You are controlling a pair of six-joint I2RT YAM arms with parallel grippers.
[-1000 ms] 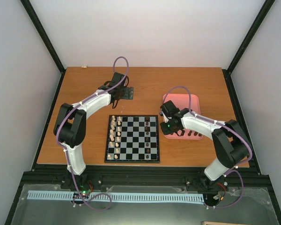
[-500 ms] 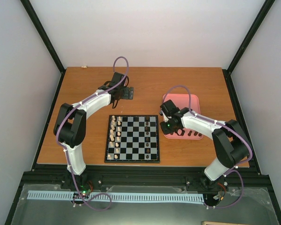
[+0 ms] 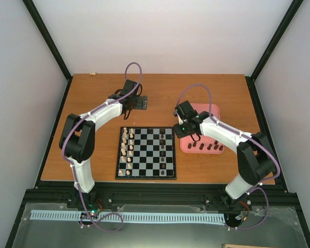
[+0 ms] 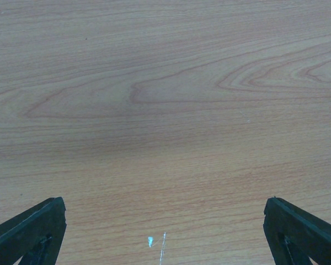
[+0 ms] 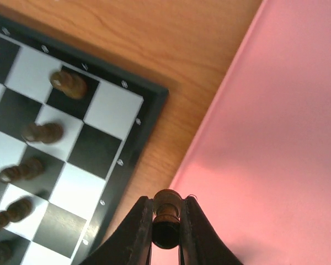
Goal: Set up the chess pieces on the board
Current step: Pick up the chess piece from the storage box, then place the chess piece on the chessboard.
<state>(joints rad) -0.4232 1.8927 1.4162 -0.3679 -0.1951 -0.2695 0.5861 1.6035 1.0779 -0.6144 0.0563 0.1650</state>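
Note:
The board [image 3: 146,153] lies at the table's near middle, with cream pieces along its left columns and several dark chess pieces [image 3: 162,140] on its right side. My right gripper [image 3: 181,125] hangs over the pink tray's left edge, shut on a dark chess piece [image 5: 167,216] held between its fingers [image 5: 139,234]. The board's corner [image 5: 146,105] and dark pieces [image 5: 69,84] show in the right wrist view. More dark pieces [image 3: 205,146] stand in the tray. My left gripper [image 3: 135,102] is open over bare wood at the back, its fingertips [image 4: 36,226] wide apart.
The pink tray [image 3: 215,111] sits right of the board, also in the right wrist view [image 5: 276,138]. A strip of bare wood [image 5: 171,132] separates tray and board. Black frame rails edge the table.
My right gripper has lifted out of the tray's near part and moved back and left toward the board with a dark piece in it. The left arm has not moved.

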